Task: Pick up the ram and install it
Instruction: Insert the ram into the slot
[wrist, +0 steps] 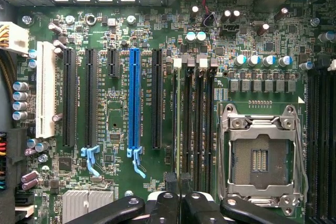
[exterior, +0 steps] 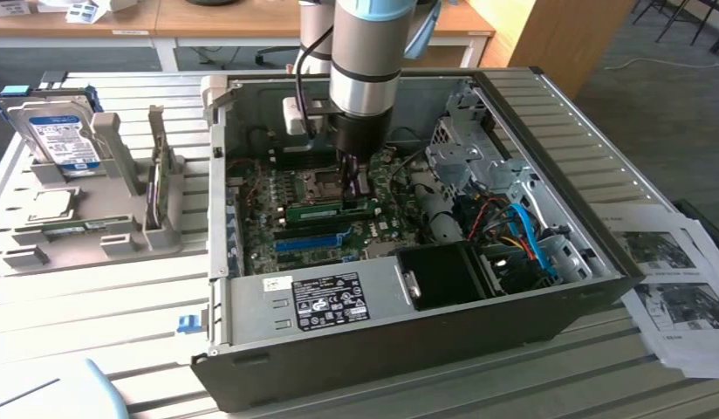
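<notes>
The ram (exterior: 332, 210) is a long green stick standing on edge on the motherboard (wrist: 115, 124), inside the open computer case (exterior: 394, 349). My gripper (exterior: 352, 194) reaches straight down onto one end of it. In the wrist view the ram (wrist: 175, 119) shows edge-on as a thin dark line along the first of the black memory slots (wrist: 186, 124), between the blue slot (wrist: 134, 95) and the processor socket (wrist: 260, 156). The black fingers (wrist: 170, 182) of my gripper (wrist: 178, 181) are pressed together on the stick's near end. Whether the stick is fully seated cannot be told.
The case's metal walls (exterior: 220, 175) and drive cage (exterior: 476, 148) close in around the arm. Cables (exterior: 516, 231) and a black fan (exterior: 453, 272) sit at the exterior view's right. A grey parts rack (exterior: 92, 227) holding a hard drive (exterior: 59, 131) stands outside. Papers (exterior: 674, 279) lie on the table.
</notes>
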Robot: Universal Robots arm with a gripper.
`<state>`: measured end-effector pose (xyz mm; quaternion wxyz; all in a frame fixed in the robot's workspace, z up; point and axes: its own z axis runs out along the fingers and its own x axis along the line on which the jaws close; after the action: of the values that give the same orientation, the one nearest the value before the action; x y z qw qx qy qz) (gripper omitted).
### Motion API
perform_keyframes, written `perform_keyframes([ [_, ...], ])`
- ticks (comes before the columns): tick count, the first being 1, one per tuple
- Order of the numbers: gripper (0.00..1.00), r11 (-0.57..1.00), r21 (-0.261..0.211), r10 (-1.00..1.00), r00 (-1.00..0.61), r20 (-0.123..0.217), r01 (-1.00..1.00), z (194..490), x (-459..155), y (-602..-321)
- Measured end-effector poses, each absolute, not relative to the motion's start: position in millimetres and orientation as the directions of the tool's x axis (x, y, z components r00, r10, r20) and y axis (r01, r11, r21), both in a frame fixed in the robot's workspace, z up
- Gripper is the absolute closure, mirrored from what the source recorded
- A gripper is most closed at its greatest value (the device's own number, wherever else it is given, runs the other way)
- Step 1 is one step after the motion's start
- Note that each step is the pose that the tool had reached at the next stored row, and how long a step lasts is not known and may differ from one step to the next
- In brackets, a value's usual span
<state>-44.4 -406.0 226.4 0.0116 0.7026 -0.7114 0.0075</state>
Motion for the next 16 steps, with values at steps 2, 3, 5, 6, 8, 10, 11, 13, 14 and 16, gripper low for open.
perform_keyframes([
  [2,0.89,0.012,0.006,-1.0,-0.012,0.027,-1.0,226.3,-44.3,-406.0],
  [3,0.89,0.012,0.006,-1.0,-0.012,0.027,-1.0,226.3,-44.3,-406.0],
  [5,0.89,0.012,0.006,-1.0,-0.012,0.027,-1.0,226.0,-44.3,-406.0],
  [6,0.89,0.012,0.006,-1.0,-0.012,0.027,-1.0,226.0,-44.3,-406.0],
  [8,0.89,0.012,0.006,-1.0,-0.012,0.027,-1.0,226.1,-44.3,-406.0],
  [10,0.89,0.012,0.006,-1.0,-0.012,0.027,-1.0,226.1,-44.3,-406.0],
  [11,0.89,0.012,0.006,-1.0,-0.012,0.027,-1.0,226.1,-44.3,-406.0],
  [13,0.89,0.012,0.006,-1.0,-0.012,0.027,-1.0,226.1,-44.3,-406.0],
  [14,0.89,0.012,0.006,-1.0,-0.012,0.027,-1.0,226.1,-44.3,-406.0],
  [16,0.88,0.012,0.006,-1.0,-0.012,0.027,-1.0,226.1,-44.4,-406.0],
])
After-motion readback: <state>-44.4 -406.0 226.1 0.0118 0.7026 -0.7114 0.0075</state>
